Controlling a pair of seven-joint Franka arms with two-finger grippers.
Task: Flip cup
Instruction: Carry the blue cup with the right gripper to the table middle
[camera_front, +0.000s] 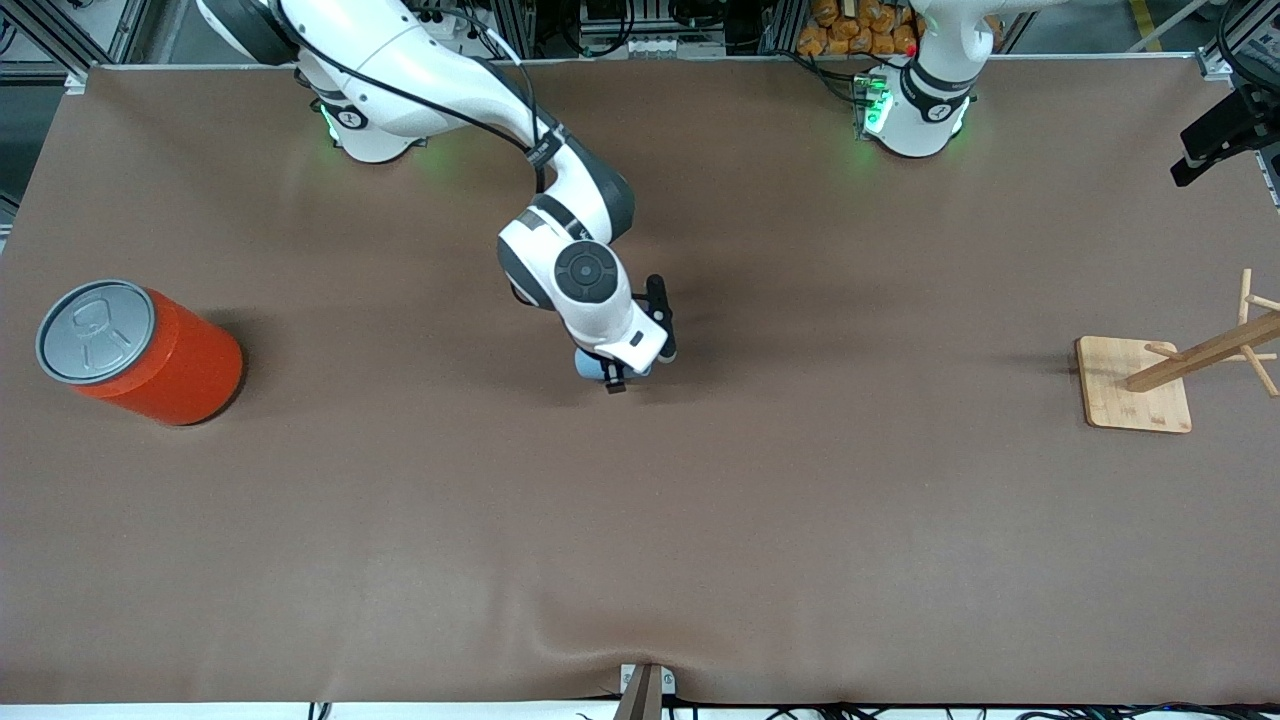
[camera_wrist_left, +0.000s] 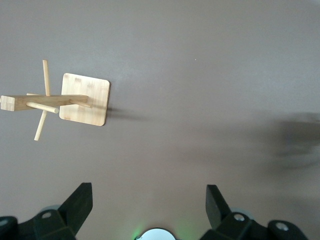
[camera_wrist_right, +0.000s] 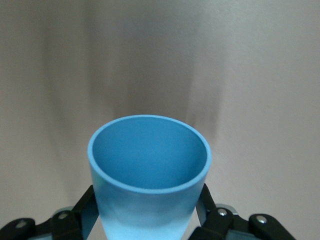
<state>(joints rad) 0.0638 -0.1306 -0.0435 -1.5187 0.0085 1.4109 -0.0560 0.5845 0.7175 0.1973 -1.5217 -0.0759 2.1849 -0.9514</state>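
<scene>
The cup (camera_wrist_right: 150, 160), small and light blue with a darker blue inside, sits between the fingers of my right gripper (camera_wrist_right: 147, 215), which is shut on its lower body. Its open mouth points toward the wrist, away from the brown table (camera_wrist_right: 260, 75). In the front view only a sliver of the cup (camera_front: 588, 366) shows under the right gripper (camera_front: 615, 378), near the middle of the table; whether it touches the surface I cannot tell. My left gripper (camera_wrist_left: 148, 189) hangs open and empty high over the table and waits.
A large orange can (camera_front: 165, 360) with a grey lid stands upright at the right arm's end of the table. A wooden peg rack (camera_front: 1140, 398) on a square base stands at the left arm's end; the left wrist view shows this rack (camera_wrist_left: 85, 99) too.
</scene>
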